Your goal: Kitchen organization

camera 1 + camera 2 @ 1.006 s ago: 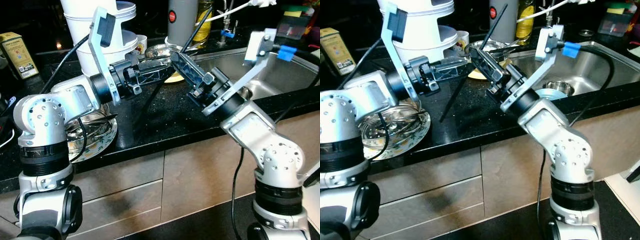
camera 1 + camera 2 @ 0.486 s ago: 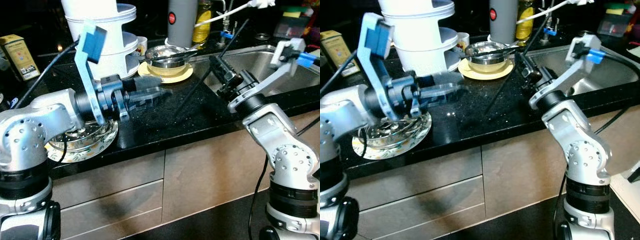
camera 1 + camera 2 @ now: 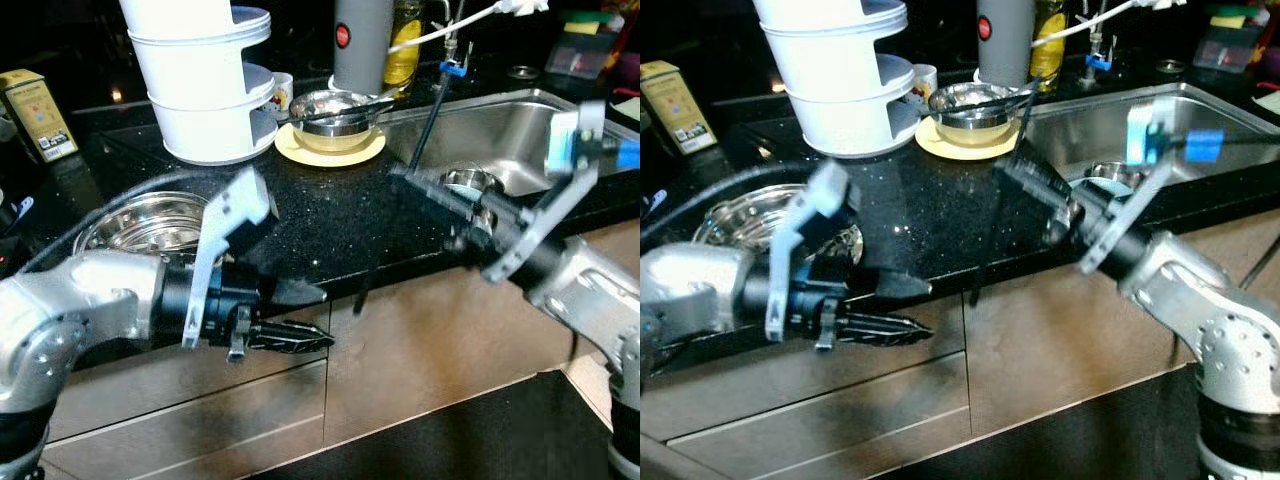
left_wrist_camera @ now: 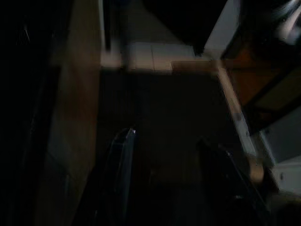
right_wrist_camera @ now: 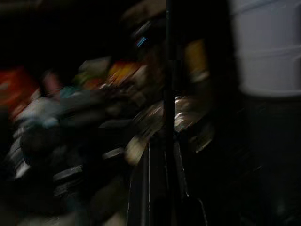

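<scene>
black speckled countertop [image 3: 330,215], steel sink [image 3: 500,125] set in on the right. beige drawer fronts [image 3: 400,350] below. dark floor [image 3: 480,430]. dim room, glints on the stone.

The left wrist view is very dark and blurred. The left gripper [image 4: 164,179] shows two black fingers [image 4: 120,174] set apart, with nothing between them. Beyond them, toward twelve o'clock, a pale tiled floor [image 4: 155,56] meets a brown cabinet front [image 4: 80,94].
</scene>
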Robot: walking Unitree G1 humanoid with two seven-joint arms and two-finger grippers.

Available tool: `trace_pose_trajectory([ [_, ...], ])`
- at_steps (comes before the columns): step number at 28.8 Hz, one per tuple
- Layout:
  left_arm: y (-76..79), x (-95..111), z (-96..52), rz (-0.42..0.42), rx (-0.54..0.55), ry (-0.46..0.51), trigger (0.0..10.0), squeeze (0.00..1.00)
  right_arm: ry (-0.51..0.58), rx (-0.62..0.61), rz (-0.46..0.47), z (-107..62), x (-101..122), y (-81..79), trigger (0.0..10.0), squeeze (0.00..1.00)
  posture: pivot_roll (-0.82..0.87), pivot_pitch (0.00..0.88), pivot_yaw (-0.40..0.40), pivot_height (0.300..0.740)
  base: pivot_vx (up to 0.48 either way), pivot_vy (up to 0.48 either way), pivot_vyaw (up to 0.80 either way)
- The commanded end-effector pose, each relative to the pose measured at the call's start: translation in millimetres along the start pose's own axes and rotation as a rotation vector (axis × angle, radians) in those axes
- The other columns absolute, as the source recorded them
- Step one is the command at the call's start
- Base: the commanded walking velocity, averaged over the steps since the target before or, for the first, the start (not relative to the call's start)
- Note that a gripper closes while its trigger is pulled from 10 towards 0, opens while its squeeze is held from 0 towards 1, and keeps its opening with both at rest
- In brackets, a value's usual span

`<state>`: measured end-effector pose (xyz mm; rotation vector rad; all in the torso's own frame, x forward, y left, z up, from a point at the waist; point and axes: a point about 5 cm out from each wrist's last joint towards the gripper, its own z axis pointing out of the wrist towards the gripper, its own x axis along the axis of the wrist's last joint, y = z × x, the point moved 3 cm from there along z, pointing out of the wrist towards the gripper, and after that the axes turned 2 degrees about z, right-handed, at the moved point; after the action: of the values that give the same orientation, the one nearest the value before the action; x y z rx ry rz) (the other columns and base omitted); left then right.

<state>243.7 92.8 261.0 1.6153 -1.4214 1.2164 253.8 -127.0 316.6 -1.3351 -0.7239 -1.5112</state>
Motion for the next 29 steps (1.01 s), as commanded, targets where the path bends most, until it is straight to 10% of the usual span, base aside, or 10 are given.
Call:
trace_pose_trajectory([
  [1, 2.2, -14, 5.1, 0.002, 0.004, -0.079, 10.0, 0.00, -0.068, 0.085, 0.013, -0.9, -8, -14.4, 0.0, 0.00, -0.05, 0.133, 0.029, 0.740, 0.000, 0.000, 0.00],
  [16, 13.7, -96, 35.3, -0.095, 0.057, -0.360, 10.0, 0.00, -0.655, -0.020, 0.153, -48.9, -115, -9.0, 0.0, 0.00, -0.03, 0.142, 0.028, 0.740, 0.000, 0.000, 0.00],
  [29, 17.7, -185, 37.0, -0.231, 0.269, -0.639, 10.0, 0.00, -0.819, -0.122, 0.328, -80.8, -197, -4.1, 0.0, 0.00, -0.03, 0.146, 0.030, 0.740, 0.000, 0.000, 0.00],
])
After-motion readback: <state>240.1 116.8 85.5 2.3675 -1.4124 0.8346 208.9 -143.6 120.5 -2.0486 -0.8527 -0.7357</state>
